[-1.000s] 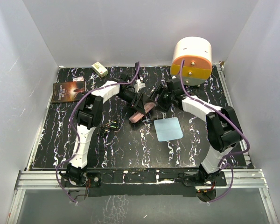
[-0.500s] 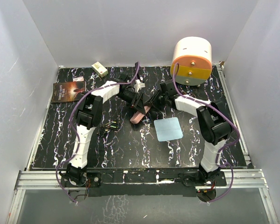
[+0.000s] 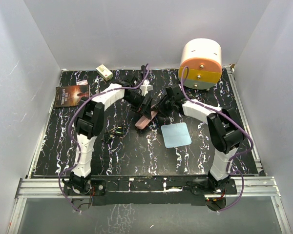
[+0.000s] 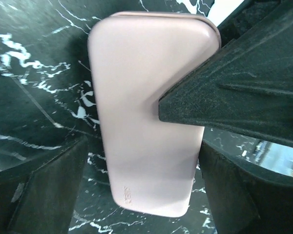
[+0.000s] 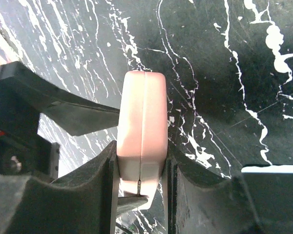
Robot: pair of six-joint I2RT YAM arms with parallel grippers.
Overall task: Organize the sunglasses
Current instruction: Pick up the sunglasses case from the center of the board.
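Case-opening step: the pink case (image 5: 141, 126) is clamped by the right gripper (image 5: 140, 161), while the left gripper (image 4: 144, 161) is set astride it, its hold not discernible. The sunglasses (image 3: 116, 130) are seen on the table (image 3: 63, 146), apart from the case. Parting of the lid is judged the next requirement.

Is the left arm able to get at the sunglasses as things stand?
Probably not straight away: the left gripper straddles the pink case, which the right gripper clamps. The sunglasses lie uncovered close beside the left elbow, so it must withdraw first.
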